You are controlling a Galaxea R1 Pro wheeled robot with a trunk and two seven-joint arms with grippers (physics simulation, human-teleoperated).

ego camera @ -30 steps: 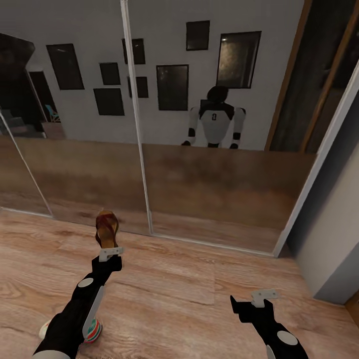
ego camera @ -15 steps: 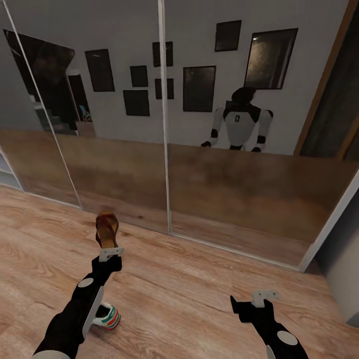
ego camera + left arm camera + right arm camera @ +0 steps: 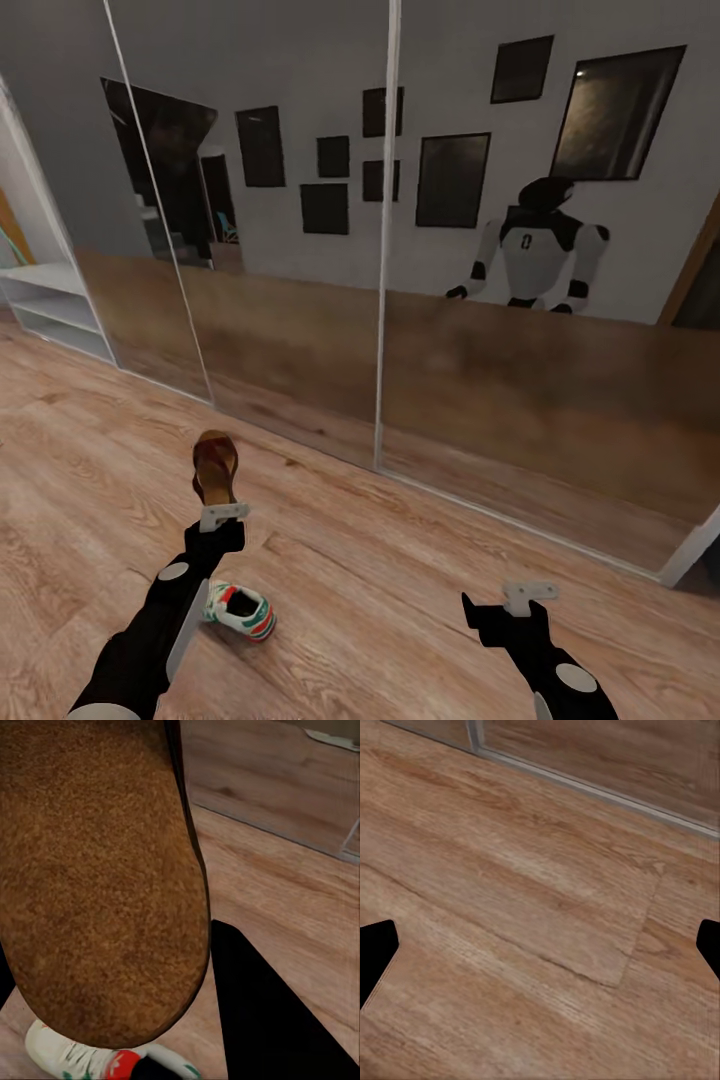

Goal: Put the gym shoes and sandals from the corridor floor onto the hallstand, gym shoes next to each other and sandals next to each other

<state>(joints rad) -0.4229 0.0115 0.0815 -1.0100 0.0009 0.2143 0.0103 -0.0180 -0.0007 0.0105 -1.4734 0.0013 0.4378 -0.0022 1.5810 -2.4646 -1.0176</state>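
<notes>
You're facing a wall of mirrored sliding doors (image 3: pixel 450 300) with thin pale frames, and your own white-and-black reflection (image 3: pixel 535 255) stands in the glass among dark picture frames. Under you runs the corridor floor (image 3: pixel 400 580), light brown wood-grain planks, smooth and bare in the right wrist view. Far off at your left edge sits a low white shelf unit (image 3: pixel 50 305) with open tiers. Your left claw (image 3: pixel 222 515) is clenched on a sandal (image 3: pixel 214 467), dark brown strap, tan footbed; its grainy brown sole looms large in the left wrist view. One gym shoe (image 3: pixel 242 611) lies on the planks just beside your left forearm, white with green and red. Your right claw (image 3: pixel 530 596) hangs released over bare floor.
</notes>
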